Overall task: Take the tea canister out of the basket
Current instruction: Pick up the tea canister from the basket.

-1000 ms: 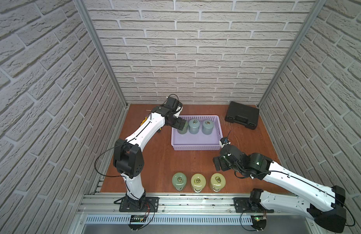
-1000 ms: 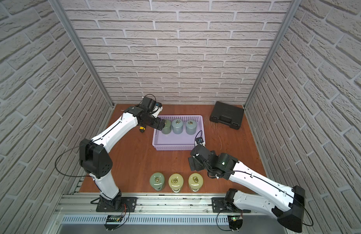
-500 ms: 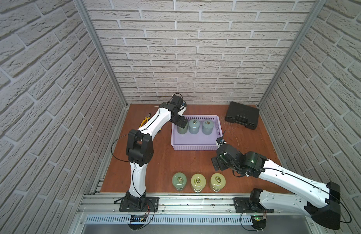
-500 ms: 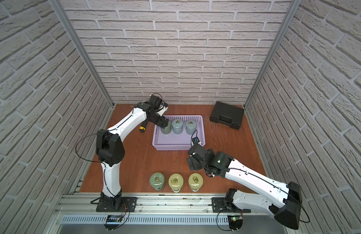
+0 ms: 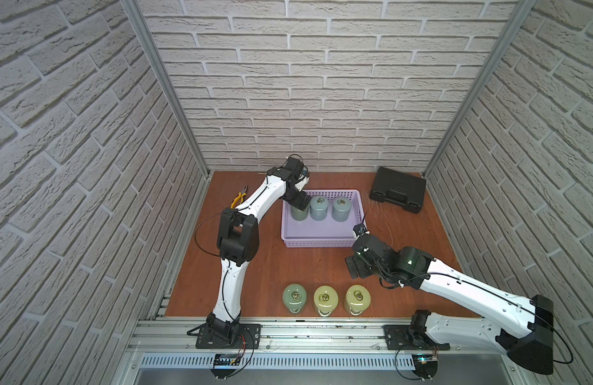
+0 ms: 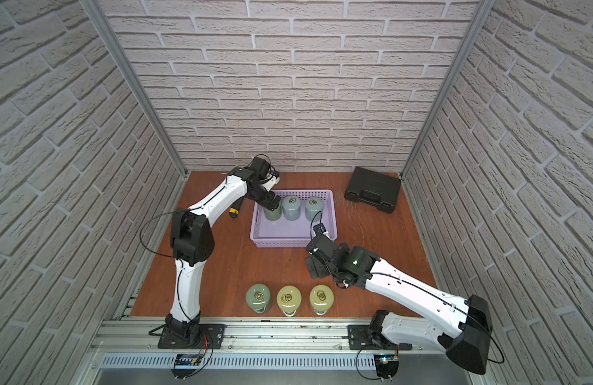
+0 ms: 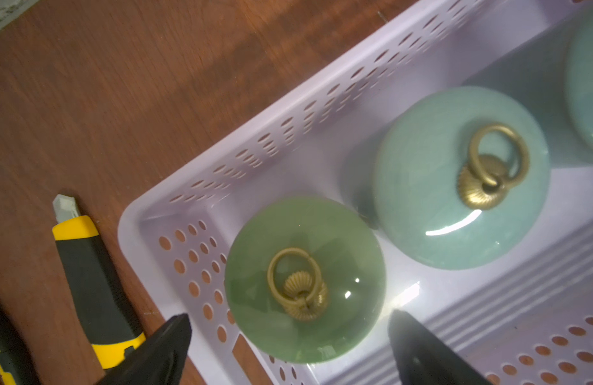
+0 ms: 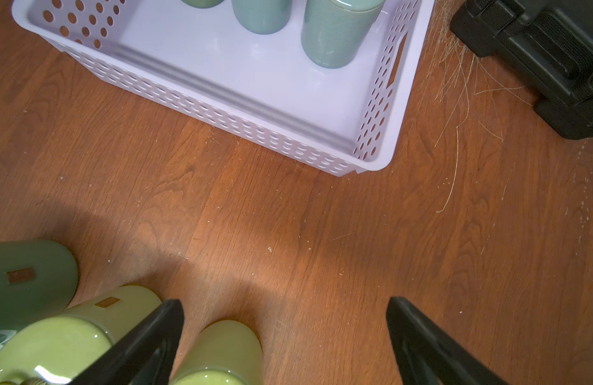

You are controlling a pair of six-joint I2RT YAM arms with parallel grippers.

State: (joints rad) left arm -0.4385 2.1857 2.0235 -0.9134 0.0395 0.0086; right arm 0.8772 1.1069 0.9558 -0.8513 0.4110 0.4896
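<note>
The lavender basket (image 5: 316, 245) (image 6: 278, 241) (image 7: 255, 133) (image 8: 271, 110) holds three tea canisters in a row along its far side. The leftmost is green with a brass ring on its lid (image 7: 305, 280) (image 6: 272, 216). Beside it stand two blue-grey ones (image 5: 319, 206) (image 5: 342, 208) (image 7: 461, 176). My left gripper (image 5: 298, 200) (image 6: 270, 201) (image 7: 289, 316) hangs open over the green canister, its fingers on either side of the lid and not touching it. My right gripper (image 5: 355, 266) (image 6: 316, 266) (image 8: 284, 302) is open over bare table in front of the basket's right corner, holding nothing.
Three more canisters stand in a row near the front edge (image 5: 294, 298) (image 5: 325, 300) (image 5: 357, 299) (image 8: 221, 350). A black hard case (image 5: 396, 190) (image 8: 538, 60) lies at the back right. A yellow utility knife (image 7: 91, 276) (image 6: 235, 210) and pliers (image 5: 240, 196) lie left of the basket.
The left arm's elbow has swung right and up toward the basket, while its gripper stayed over the leftmost canister. The right gripper has drifted slightly left. Both stay open.
</note>
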